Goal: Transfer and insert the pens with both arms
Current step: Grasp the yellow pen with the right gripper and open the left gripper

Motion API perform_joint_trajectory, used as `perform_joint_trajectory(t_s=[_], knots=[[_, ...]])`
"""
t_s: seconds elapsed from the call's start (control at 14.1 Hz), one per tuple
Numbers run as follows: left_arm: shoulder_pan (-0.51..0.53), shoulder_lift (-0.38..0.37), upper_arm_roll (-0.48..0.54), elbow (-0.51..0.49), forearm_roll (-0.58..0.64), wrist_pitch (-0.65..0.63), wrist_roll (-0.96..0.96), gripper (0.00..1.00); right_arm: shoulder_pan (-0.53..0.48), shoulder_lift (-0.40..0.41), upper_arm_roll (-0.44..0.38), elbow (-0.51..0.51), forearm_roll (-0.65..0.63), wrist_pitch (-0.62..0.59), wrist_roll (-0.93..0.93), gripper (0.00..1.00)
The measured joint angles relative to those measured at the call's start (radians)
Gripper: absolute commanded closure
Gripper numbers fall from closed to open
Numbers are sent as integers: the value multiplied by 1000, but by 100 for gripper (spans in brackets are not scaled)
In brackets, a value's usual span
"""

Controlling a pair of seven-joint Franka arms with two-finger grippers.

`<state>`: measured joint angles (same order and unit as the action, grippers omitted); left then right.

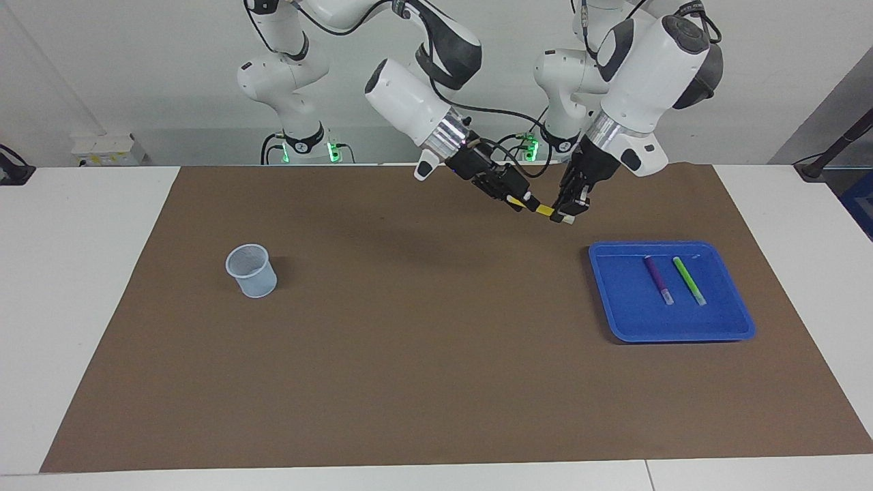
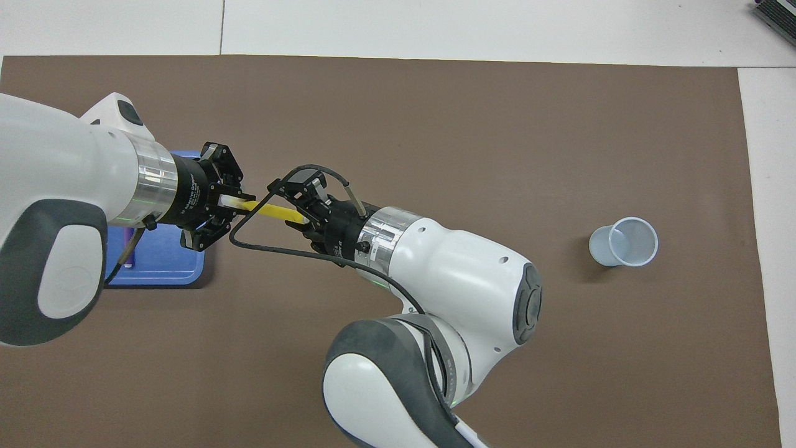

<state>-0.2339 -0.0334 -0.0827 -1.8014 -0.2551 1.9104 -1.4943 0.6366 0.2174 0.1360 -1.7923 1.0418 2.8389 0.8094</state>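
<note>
My left gripper [image 1: 566, 211] is shut on the whitish cap end of the yellow pen [image 1: 543, 211] and holds it level in the air over the brown mat, beside the blue tray [image 1: 614, 300]. My right gripper [image 1: 524, 201] is open, with the pen's free end between its fingers. In the overhead view the yellow pen [image 2: 267, 209] spans from the left gripper [image 2: 233, 205] to the right gripper [image 2: 301, 214]. The purple pen [image 1: 658, 279] and the green pen [image 1: 689, 279] lie side by side in the tray.
A pale blue mesh cup [image 1: 252, 271] stands upright on the brown mat toward the right arm's end, also in the overhead view [image 2: 624, 241]. The tray [image 2: 161, 274] is mostly hidden under the left arm there. The lower parts of my two white arms, with green lights, stand past the table's edge.
</note>
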Motion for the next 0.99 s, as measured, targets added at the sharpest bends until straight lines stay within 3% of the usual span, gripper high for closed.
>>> perform_joint_trajectory(t_s=[0.21, 0.64, 0.78, 0.92, 0.99], knots=[[0, -3, 0, 0, 0, 0, -2, 100, 1, 1, 0, 0, 0, 0, 0, 50], [0, -6, 1, 0, 0, 0, -2, 100, 2, 2, 1, 0, 0, 0, 0, 67], [0, -6, 2, 0, 0, 1, -3, 100, 2, 2, 2, -1, 0, -1, 0, 77], [0, -7, 3, 1, 0, 2, -4, 100, 2, 3, 2, -3, 0, -1, 0, 100], [0, -8, 5, 2, 0, 2, -6, 100, 2, 4, 2, -4, 0, 0, 0, 100]])
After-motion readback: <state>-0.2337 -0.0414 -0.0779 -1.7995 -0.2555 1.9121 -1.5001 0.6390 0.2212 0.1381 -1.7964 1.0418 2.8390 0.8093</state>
